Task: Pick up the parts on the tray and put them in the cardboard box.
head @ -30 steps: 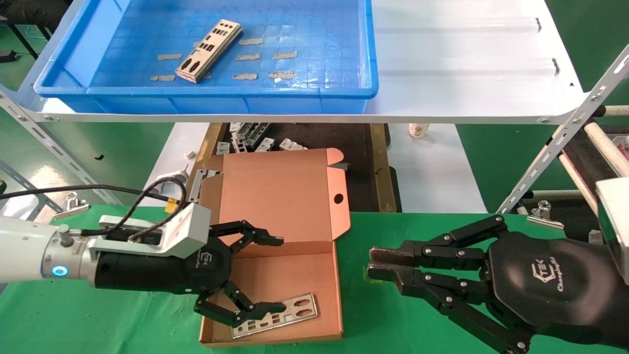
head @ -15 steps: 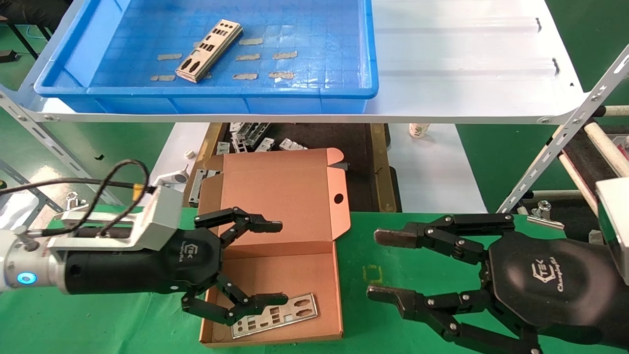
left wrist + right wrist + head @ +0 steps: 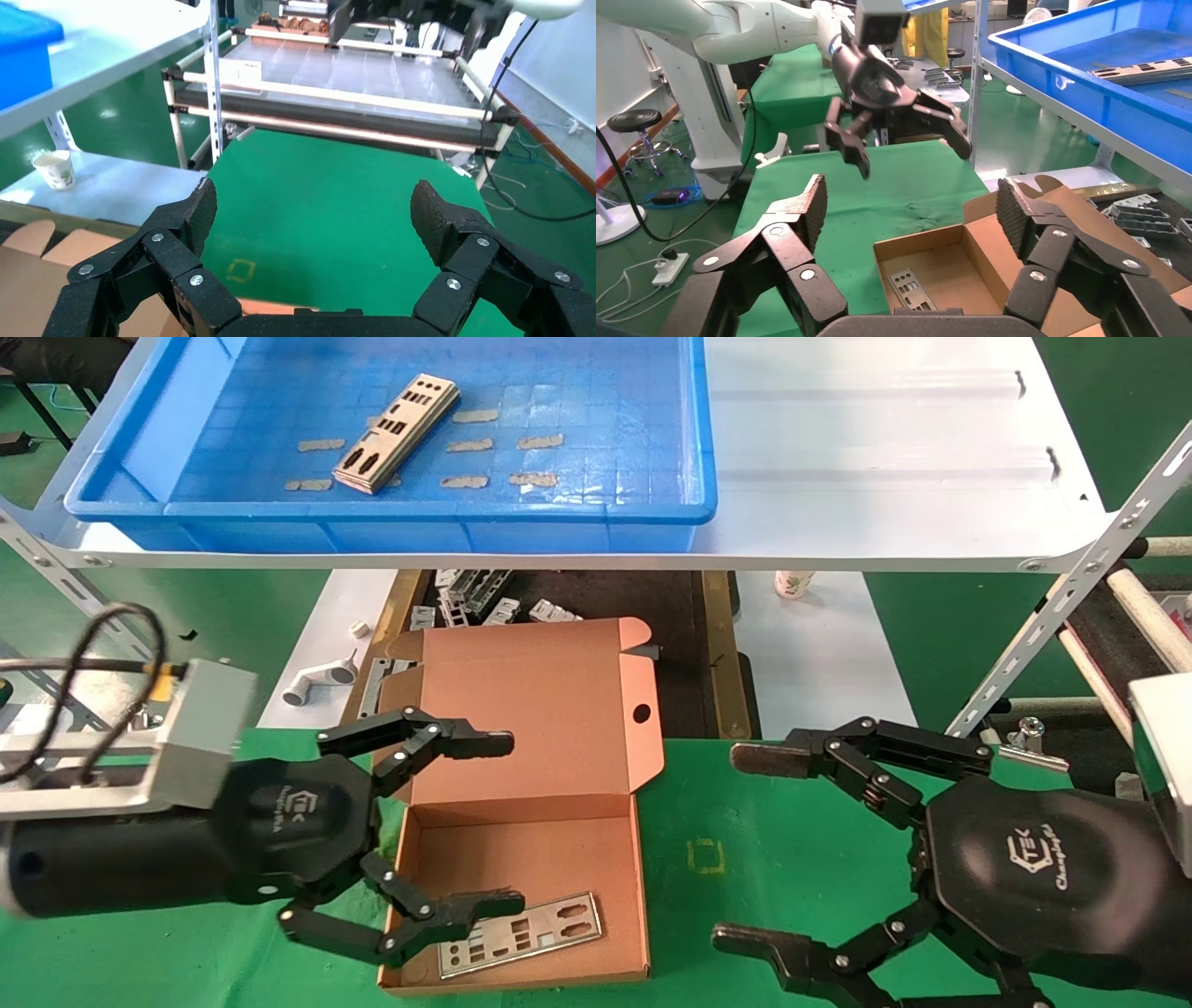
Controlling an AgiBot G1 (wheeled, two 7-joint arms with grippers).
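Note:
A stack of silver-grey parts [image 3: 398,432] lies in the blue tray [image 3: 419,523] on the shelf at the back left; it also shows in the right wrist view [image 3: 1151,69]. The cardboard box [image 3: 521,710] stands open on the green table, with another part [image 3: 531,933] flat on its floor near the front. My left gripper [image 3: 510,822] is open and empty at the box's left side, its lower finger over the plate's left end. My right gripper [image 3: 731,848] is open wide and empty over the green cloth to the right of the box. The right wrist view shows the box [image 3: 989,260] and the plate [image 3: 909,288] inside it.
The tray sits on a white shelf sheet [image 3: 885,458] held by slanted metal struts [image 3: 1071,589]. Small grey brackets [image 3: 484,598] and a paper cup [image 3: 793,583] lie under the shelf behind the box. A white pipe fitting [image 3: 317,682] and a binder clip [image 3: 1029,738] lie at the table's back edge.
My left gripper has drawn back to the left, away from the plate, which stays in the box. My right gripper has gone from shut to wide open.

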